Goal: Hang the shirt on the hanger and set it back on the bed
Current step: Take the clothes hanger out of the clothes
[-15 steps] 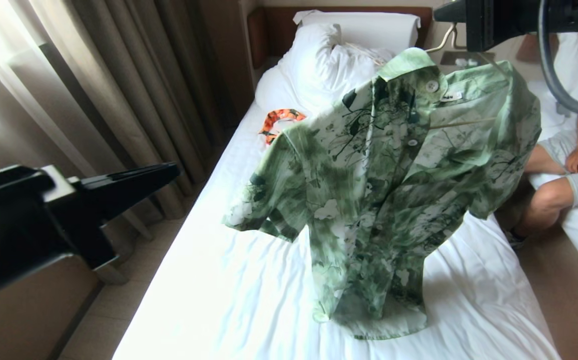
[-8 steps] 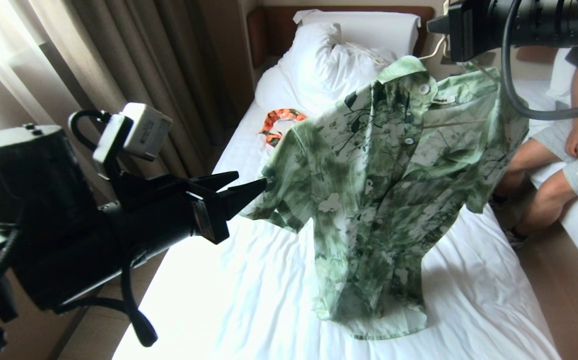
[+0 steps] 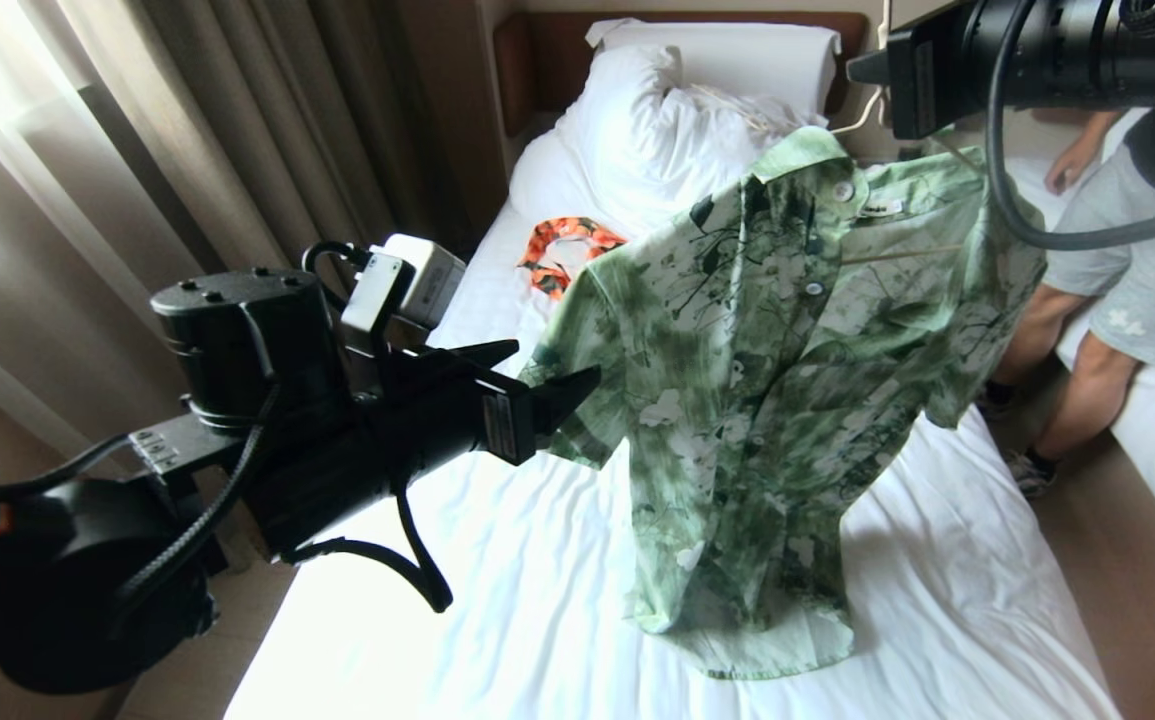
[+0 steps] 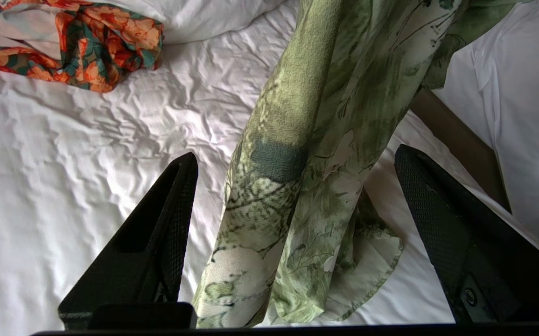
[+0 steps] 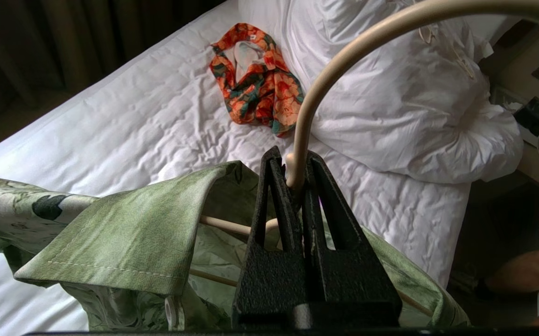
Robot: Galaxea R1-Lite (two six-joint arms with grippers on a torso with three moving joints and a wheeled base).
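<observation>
The right tool [image 5: 292,186] is clamped on the neck of the hanger [image 5: 325,84], holding the shirt [image 3: 777,380] up above the bed [image 3: 497,600]; only the shirt's lower hem rests on the sheet. The left tool [image 4: 292,200] stands wide at the shirt's near sleeve, which hangs between its two fingers [image 4: 157,233] without being pinched. An orange garment [image 3: 565,250] lies near the pillows [image 3: 677,110].

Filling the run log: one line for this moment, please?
right gripper: shut on hanger, holding it up | shirt: on hanger, hem on bed | left gripper: open, at sleeve, not gripping
</observation>
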